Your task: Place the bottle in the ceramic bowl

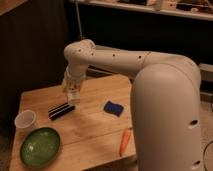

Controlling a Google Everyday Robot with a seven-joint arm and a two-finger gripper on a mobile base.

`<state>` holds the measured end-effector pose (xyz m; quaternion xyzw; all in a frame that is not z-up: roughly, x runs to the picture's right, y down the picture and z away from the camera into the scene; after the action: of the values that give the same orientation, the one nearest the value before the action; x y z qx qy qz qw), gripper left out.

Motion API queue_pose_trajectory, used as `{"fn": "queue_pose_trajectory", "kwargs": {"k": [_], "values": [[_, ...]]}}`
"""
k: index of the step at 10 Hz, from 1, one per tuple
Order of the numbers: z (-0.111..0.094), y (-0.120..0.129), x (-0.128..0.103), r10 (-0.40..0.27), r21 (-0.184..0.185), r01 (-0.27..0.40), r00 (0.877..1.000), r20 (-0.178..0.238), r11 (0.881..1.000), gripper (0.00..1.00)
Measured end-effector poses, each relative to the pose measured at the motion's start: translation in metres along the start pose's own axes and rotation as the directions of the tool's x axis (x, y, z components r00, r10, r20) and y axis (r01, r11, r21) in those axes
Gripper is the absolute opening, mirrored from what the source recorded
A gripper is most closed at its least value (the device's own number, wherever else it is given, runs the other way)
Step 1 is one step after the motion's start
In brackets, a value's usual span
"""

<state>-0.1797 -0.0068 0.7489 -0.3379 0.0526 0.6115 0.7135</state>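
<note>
My gripper (72,90) hangs from the white arm over the back middle of the wooden table (95,132). It is shut on the bottle (74,96), a small whitish bottle held upright well above the tabletop. The ceramic bowl (41,146) is a glossy green shallow dish at the table's front left corner, well to the front left of the gripper, and nothing shows inside it.
A translucent white cup (26,120) stands just behind the bowl. A black bar-shaped object (59,111) lies between the gripper and the cup. A blue sponge-like block (113,107) and an orange carrot (124,141) lie to the right. My arm's large body fills the right side.
</note>
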Motion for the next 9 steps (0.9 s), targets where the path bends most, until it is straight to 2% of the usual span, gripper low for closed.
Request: {"fn": "queue_pose_trajectory", "kwargs": {"k": [1, 3, 6, 7, 8, 9], "values": [[0.001, 0.001, 0.001, -0.005, -0.002, 0.005, 1.000, 0.001, 1.000, 0.00], [0.002, 0.009, 0.009, -0.063, -0.029, 0.064, 0.998, 0.014, 0.998, 0.00], [0.003, 0.038, 0.052, -0.168, -0.100, 0.171, 0.985, 0.036, 0.980, 0.00], [0.004, 0.057, 0.084, -0.227, -0.137, 0.231, 0.973, 0.046, 0.963, 0.00], [0.004, 0.068, 0.102, -0.260, -0.159, 0.265, 0.964, 0.049, 0.951, 0.00], [0.005, 0.081, 0.122, -0.300, -0.186, 0.305, 0.952, 0.053, 0.934, 0.00]]}}
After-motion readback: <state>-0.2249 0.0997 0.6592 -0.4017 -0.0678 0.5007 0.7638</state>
